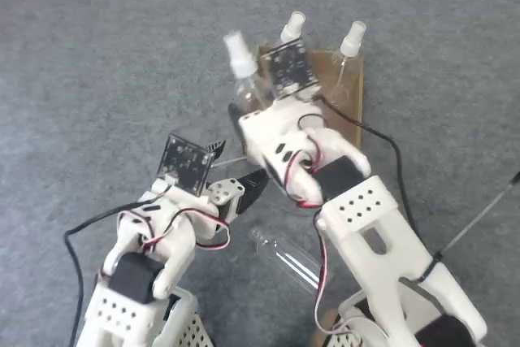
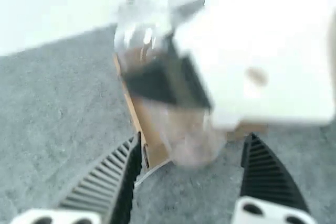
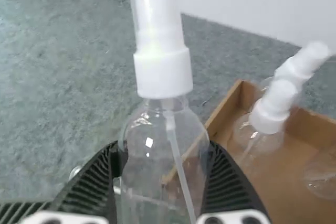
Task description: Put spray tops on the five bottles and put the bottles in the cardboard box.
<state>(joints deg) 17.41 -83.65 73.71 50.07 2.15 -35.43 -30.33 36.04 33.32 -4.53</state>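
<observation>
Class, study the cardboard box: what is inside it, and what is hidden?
Three bottles with spray tops on are inside the cardboard box. In the high view the right gripper, shut on a fourth bottle, and its arm cover the box's near part; anything there is hidden.

Capped bottle (image 3: 160, 150): clear glossy plastic, smooth, bright highlights. Spray top (image 3: 160, 51): white smooth plastic, semi-matt. Lying bottle (image 1: 286, 258), near side: same clear glossy plastic. Cardboard box (image 3: 286, 177): brown matt board. Tabletop (image 1: 97, 79): grey felt-like cloth, rough, fibrous. Right end effector (image 3: 164, 156), left end effector (image 2: 194, 142): black ribbed matt plastic fingers (image 3: 94, 182), white smooth plastic shells.
</observation>
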